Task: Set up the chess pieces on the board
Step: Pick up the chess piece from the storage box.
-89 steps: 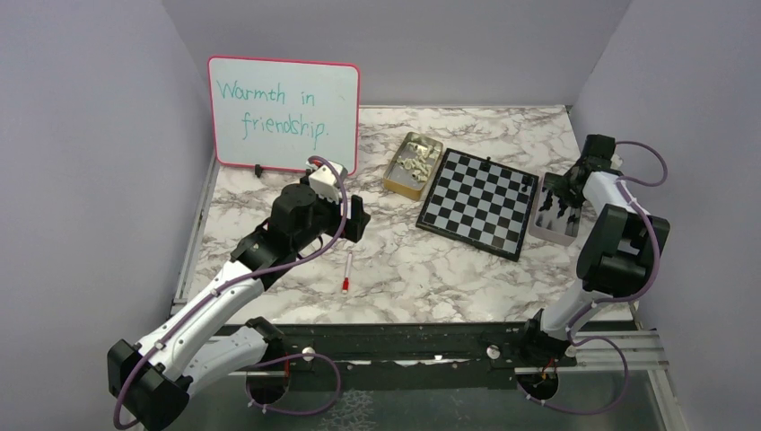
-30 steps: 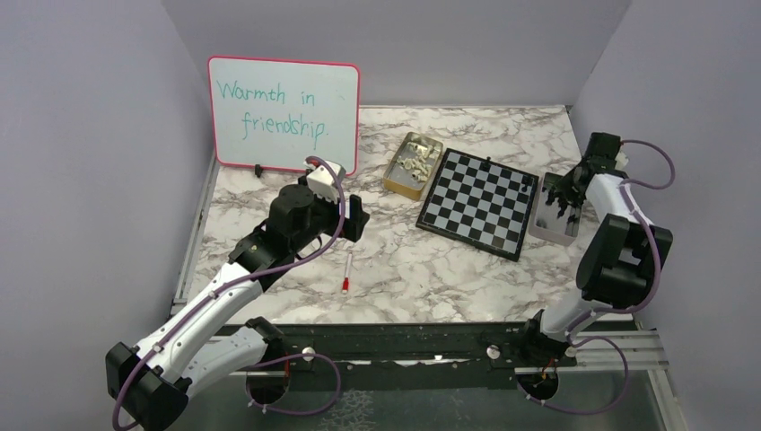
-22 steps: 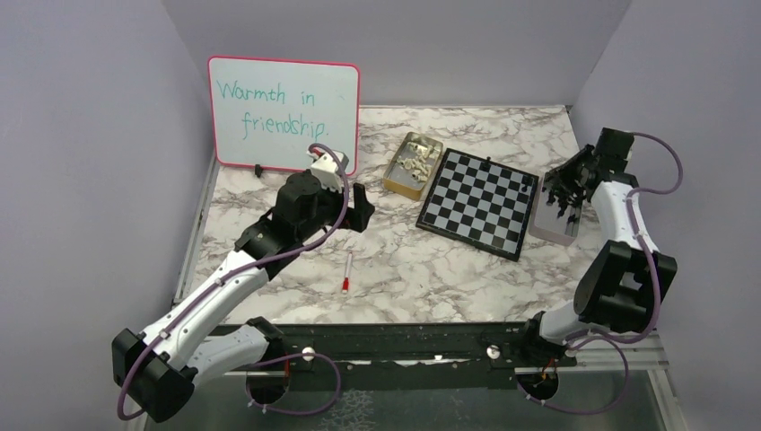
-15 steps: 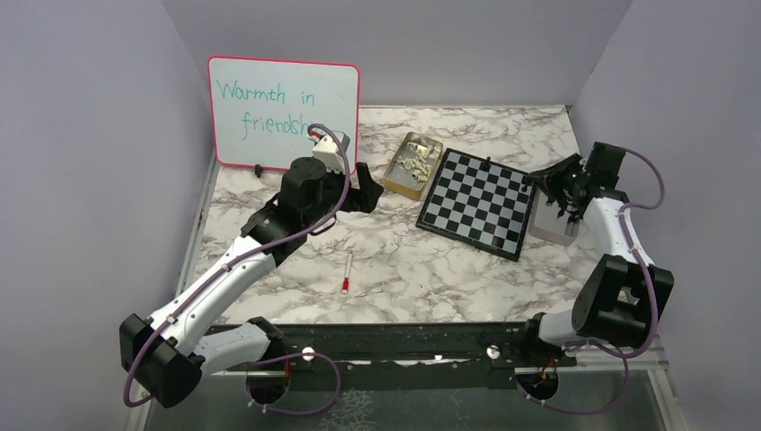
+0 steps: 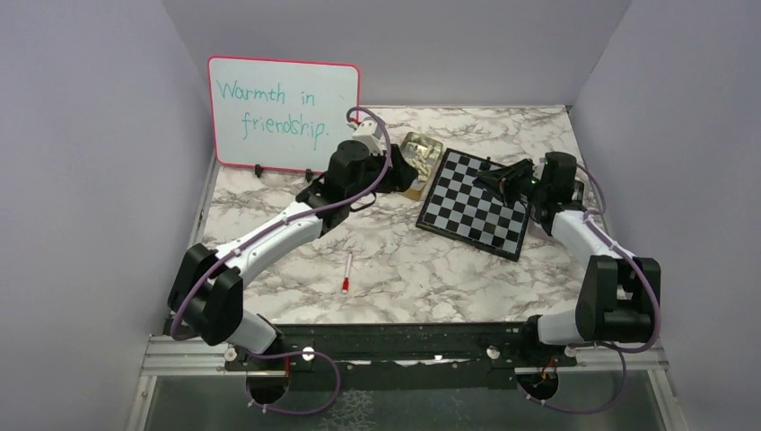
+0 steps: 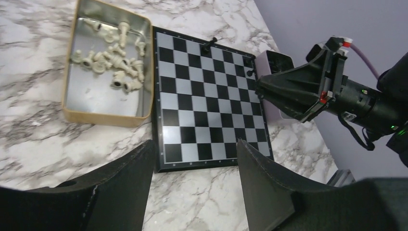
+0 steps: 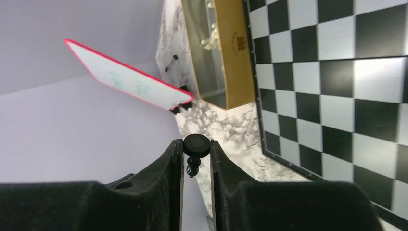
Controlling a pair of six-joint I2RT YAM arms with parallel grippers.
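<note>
Pinching a black chessman (image 7: pixel 197 146), the right gripper (image 5: pixel 489 172) hovers over the chessboard's (image 5: pixel 467 214) far rows, squares directly beneath it.

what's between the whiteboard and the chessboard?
A gold tin holding cream chess pieces, close against the chessboard; clearest in the left wrist view. Top view: the left arm partly hides it.

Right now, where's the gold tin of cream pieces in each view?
Top external: gold tin centre-back, partly behind the left arm.
Left wrist: upper left.
Right wrist: top centre, above the right hand and its black piece.
Shared landmark: the chessboard, its edge alongside the tin.
</note>
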